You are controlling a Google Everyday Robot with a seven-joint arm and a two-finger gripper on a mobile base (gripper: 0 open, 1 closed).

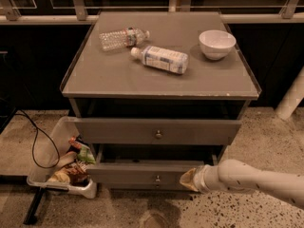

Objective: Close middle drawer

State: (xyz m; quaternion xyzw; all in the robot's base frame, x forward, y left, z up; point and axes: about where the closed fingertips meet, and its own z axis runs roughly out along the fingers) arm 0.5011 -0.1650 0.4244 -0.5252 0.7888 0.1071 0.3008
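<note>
The middle drawer stands part-open at 6 o'clock, below the upper drawer. The gripper sits against the front's right end, at 3 o'clock of the knob; whether it is spread cannot be told. Hazard: an off-centre push may skew the drawer, jamming it, or the gripper may slip off the edge.

Smooth white arm, thick round tube shape, white ring collar at wrist, tan gripper low, right of centre
</note>
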